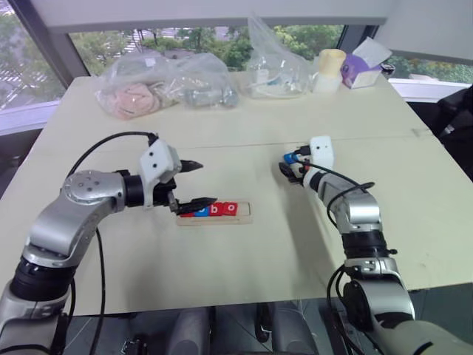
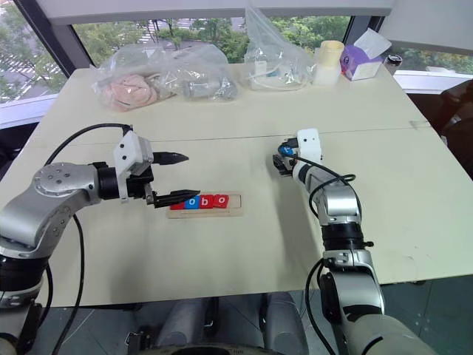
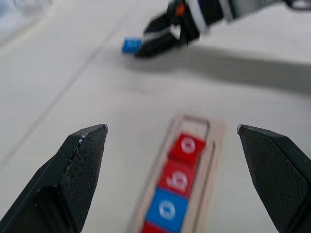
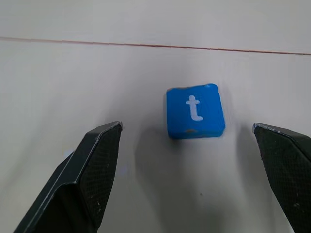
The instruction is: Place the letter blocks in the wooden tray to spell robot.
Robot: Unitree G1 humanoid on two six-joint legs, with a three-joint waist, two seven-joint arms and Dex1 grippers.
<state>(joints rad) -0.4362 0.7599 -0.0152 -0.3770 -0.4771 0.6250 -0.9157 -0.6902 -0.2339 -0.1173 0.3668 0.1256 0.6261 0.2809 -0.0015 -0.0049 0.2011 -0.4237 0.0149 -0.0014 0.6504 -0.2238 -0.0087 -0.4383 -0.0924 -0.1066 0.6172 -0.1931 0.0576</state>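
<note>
The wooden tray (image 1: 244, 211) lies mid-table. Three letter blocks show clearly in it: a blue "o" (image 3: 166, 211), a red "b" (image 3: 177, 179) and a red "o" (image 3: 187, 145). The edge of another red block (image 3: 150, 228) peeks out beside the blue one, and the tray's right end slot is bare. My left gripper (image 1: 201, 183) hovers open just over the tray's left end, holding nothing. A blue "t" block (image 4: 195, 110) lies flat on the table to the right of the tray. My right gripper (image 1: 287, 166) is open, low over the table, with the "t" just ahead between its fingers (image 4: 97, 170).
Clear plastic bags (image 1: 170, 85) of odds and ends line the table's far side, with another bag (image 1: 277, 63), a pale cup (image 1: 329, 70) and a purple tissue box (image 1: 362, 68) at the back right. A seam (image 1: 369, 137) crosses the table.
</note>
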